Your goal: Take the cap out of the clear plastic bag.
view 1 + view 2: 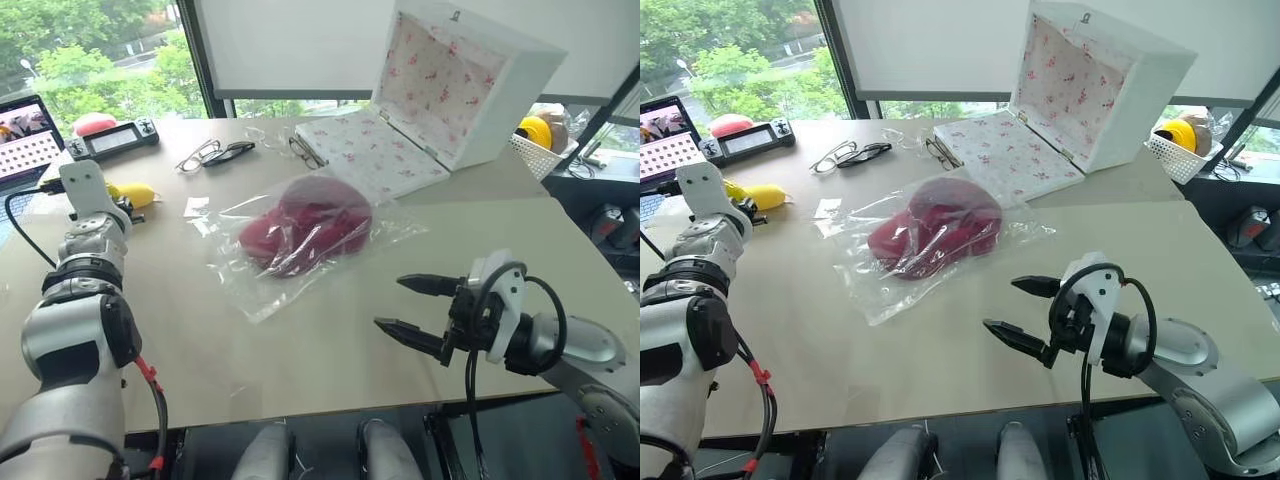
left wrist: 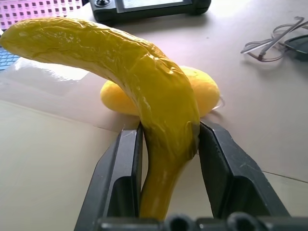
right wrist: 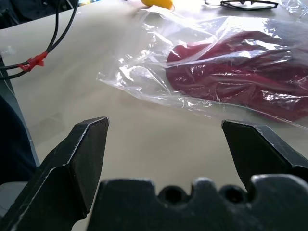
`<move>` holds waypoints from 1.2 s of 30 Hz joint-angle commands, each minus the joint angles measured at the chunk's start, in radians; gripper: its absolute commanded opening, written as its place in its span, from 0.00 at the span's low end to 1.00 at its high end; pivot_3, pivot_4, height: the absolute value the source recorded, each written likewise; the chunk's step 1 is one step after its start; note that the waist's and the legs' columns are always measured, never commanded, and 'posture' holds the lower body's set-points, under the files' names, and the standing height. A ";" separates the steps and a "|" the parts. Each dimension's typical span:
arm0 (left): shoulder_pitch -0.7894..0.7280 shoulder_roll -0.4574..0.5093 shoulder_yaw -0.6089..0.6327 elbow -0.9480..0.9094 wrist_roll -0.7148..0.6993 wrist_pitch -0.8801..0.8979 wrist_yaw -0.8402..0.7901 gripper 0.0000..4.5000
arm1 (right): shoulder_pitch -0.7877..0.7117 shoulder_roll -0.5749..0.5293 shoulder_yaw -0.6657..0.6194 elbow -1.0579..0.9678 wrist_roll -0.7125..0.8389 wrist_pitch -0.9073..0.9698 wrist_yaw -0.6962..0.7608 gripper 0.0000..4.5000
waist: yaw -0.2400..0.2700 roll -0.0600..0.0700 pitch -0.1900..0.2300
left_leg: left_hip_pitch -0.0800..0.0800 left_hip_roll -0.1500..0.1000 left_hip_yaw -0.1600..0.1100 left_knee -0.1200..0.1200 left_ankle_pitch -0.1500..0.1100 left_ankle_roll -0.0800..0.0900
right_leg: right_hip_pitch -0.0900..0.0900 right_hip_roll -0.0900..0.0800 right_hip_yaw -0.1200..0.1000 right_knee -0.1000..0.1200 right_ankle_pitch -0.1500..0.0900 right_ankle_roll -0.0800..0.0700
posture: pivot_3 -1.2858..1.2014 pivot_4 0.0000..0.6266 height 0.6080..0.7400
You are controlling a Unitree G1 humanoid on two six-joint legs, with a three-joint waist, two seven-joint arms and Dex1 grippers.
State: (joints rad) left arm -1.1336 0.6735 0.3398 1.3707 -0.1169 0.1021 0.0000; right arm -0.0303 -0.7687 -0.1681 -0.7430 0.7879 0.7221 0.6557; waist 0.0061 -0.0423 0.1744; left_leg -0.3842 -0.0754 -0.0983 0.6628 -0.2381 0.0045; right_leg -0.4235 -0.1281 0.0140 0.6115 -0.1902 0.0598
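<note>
The dark red cap [image 1: 305, 230] lies inside the clear plastic bag [image 1: 250, 295], which rests flat on the middle of the table. My right gripper [image 1: 390, 303] hovers near the table's front edge, to the right of the bag and apart from it. It points at the bag with its jaws wide open and nothing between them; the right wrist view shows the bag [image 3: 144, 77] and the cap [image 3: 231, 72] just ahead. At the far left, my left gripper [image 2: 168, 139] is shut on a yellow banana [image 2: 125, 62], held just above the table.
A second yellow fruit [image 2: 204, 89] lies behind the banana. At the back, an open white floral-lined box [image 1: 450, 90], two pairs of glasses [image 1: 212, 154], a handheld console [image 1: 110, 138] and a laptop [image 1: 25, 140]. A white basket [image 1: 540, 150] stands at the far right.
</note>
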 commanded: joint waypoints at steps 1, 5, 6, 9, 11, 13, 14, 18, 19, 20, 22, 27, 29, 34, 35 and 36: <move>-0.018 0.002 0.034 -0.005 0.009 0.001 0.049 0.40 | 0.001 0.004 -0.028 -0.042 0.004 -0.024 -0.015 1.00 | 0.000 0.000 0.000 | 0.000 0.000 0.000 0.000 0.000 0.000 | 0.000 0.000 0.000 0.000 0.000 0.000 | 0.52 0.24 1.00; -0.007 0.000 0.046 -0.005 0.026 -0.004 0.055 0.61 | 0.010 0.005 -0.028 -0.048 0.002 -0.028 -0.024 1.00 | 0.000 0.000 0.000 | 0.000 0.000 0.001 0.000 0.000 0.000 | 0.000 0.000 0.000 0.000 0.000 0.000 | 0.52 0.24 1.00; -0.007 0.000 0.045 -0.005 0.031 -0.003 0.054 0.71 | 0.012 0.005 -0.029 -0.049 0.002 -0.029 -0.026 1.00 | 0.000 0.000 0.000 | 0.000 0.000 0.001 0.000 0.000 0.000 | 0.000 0.000 0.000 0.000 0.000 0.000 | 0.52 0.24 1.00; -0.005 0.001 0.048 -0.005 0.037 -0.002 0.046 0.91 | 0.016 0.005 -0.032 -0.052 0.002 -0.031 -0.031 1.00 | -0.001 0.000 0.000 | 0.000 0.000 0.002 0.000 0.000 0.000 | 0.000 0.000 0.000 0.000 0.000 0.000 | 0.52 0.24 1.00; -0.001 0.005 0.055 -0.005 0.037 -0.003 0.041 0.99 | 0.016 0.004 -0.031 -0.050 0.002 -0.032 -0.031 1.00 | -0.001 0.000 0.000 | 0.000 0.000 0.002 0.000 0.000 0.000 | 0.000 0.000 0.000 0.001 0.000 0.000 | 0.52 0.24 1.00; -0.002 0.009 0.056 -0.007 0.041 -0.006 0.025 0.99 | 0.013 0.004 -0.029 -0.048 0.002 -0.032 -0.030 1.00 | -0.001 0.000 0.000 | 0.000 0.000 0.002 0.000 0.000 0.000 | 0.000 0.000 0.000 0.000 0.000 0.000 | 0.52 0.24 1.00; -0.007 0.009 0.056 -0.008 0.043 -0.011 0.004 0.99 | 0.011 0.003 -0.029 -0.045 0.003 -0.032 -0.029 1.00 | -0.001 0.000 0.000 | 0.000 0.000 0.002 0.000 0.000 0.000 | 0.000 0.000 0.000 0.000 0.000 0.000 | 0.52 0.24 1.00; -0.044 -0.008 0.013 -0.021 0.074 -0.048 -0.136 0.99 | 0.005 0.001 -0.030 -0.040 0.008 -0.030 -0.022 1.00 | -0.001 0.000 0.000 | 0.000 -0.001 0.002 0.000 0.000 0.000 | 0.000 0.000 0.000 0.001 0.000 0.000 | 0.52 0.24 1.00; -0.056 -0.013 -0.006 -0.026 0.086 -0.059 -0.179 0.99 | 0.005 0.001 -0.031 -0.039 0.008 -0.030 -0.021 1.00 | -0.001 0.000 0.000 | 0.000 -0.001 0.002 0.000 0.000 0.000 | 0.000 0.000 0.000 0.001 0.000 0.000 | 0.52 0.24 1.00; -0.072 -0.014 0.000 -0.031 0.073 -0.063 -0.219 0.99 | 0.004 0.002 -0.031 -0.038 0.010 -0.029 -0.022 1.00 | 0.000 0.000 0.000 | 0.000 -0.001 0.002 0.000 0.000 0.000 | 0.000 0.000 0.000 0.001 0.000 0.000 | 0.52 0.24 1.00; -0.102 -0.008 0.010 -0.040 0.049 -0.064 -0.307 0.99 | 0.008 0.003 -0.034 -0.038 0.013 -0.029 -0.021 1.00 | 0.003 -0.001 0.000 | -0.001 -0.002 0.002 0.001 0.000 0.000 | 0.000 0.000 -0.001 0.001 0.000 0.000 | 0.52 0.24 1.00; -0.142 0.015 0.027 -0.079 -0.023 -0.041 -0.685 0.99 | -0.015 -0.016 0.049 -0.032 -0.130 -0.052 -0.066 1.00 | -0.007 -0.001 0.000 | -0.002 -0.002 0.002 0.002 0.000 0.000 | 0.000 0.000 -0.001 0.000 0.000 0.000 | 0.52 0.24 1.00; -0.115 0.041 0.005 -0.129 -0.057 -0.003 -0.985 0.99 | -0.027 -0.031 0.135 -0.028 -0.256 -0.077 -0.099 1.00 | -0.018 -0.001 0.000 | -0.002 -0.002 0.003 0.002 0.000 0.000 | 0.000 0.000 -0.001 0.001 0.000 0.000 | 0.52 0.24 1.00; 0.053 0.189 -0.125 -0.324 -0.125 0.163 -1.606 0.99 | -0.066 -0.016 0.329 0.026 -0.567 -0.192 -0.197 1.00 | -0.063 -0.001 0.000 | -0.001 0.000 0.007 0.002 0.000 0.001 | -0.002 0.002 0.001 0.004 0.000 0.000 | 0.52 0.24 1.00; 0.087 0.207 -0.140 -0.339 -0.100 0.122 -1.600 0.99 | -0.073 -0.014 0.357 0.045 -0.631 -0.225 -0.216 1.00 | -0.067 -0.001 0.000 | -0.001 0.001 0.009 0.002 -0.001 0.001 | -0.002 0.003 0.002 0.006 0.000 0.000 | 0.52 0.24 1.00; 0.121 0.223 -0.154 -0.346 -0.071 0.082 -1.579 0.99 | -0.080 -0.016 0.382 0.065 -0.692 -0.256 -0.233 1.00 | -0.068 -0.001 0.000 | -0.001 0.002 0.008 0.002 -0.001 0.001 | -0.002 0.003 0.002 0.007 0.000 0.000 | 0.52 0.24 1.00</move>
State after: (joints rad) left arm -1.0313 0.8591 0.2057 1.0682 -0.2103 0.2314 -1.5571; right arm -0.0884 -0.7842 0.1926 -0.6829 0.2044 0.5438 0.4617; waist -0.0623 -0.0431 0.1747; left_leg -0.3840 -0.0732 -0.0895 0.6651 -0.2386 0.0056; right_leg -0.4259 -0.1252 0.0161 0.6178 -0.1903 0.0596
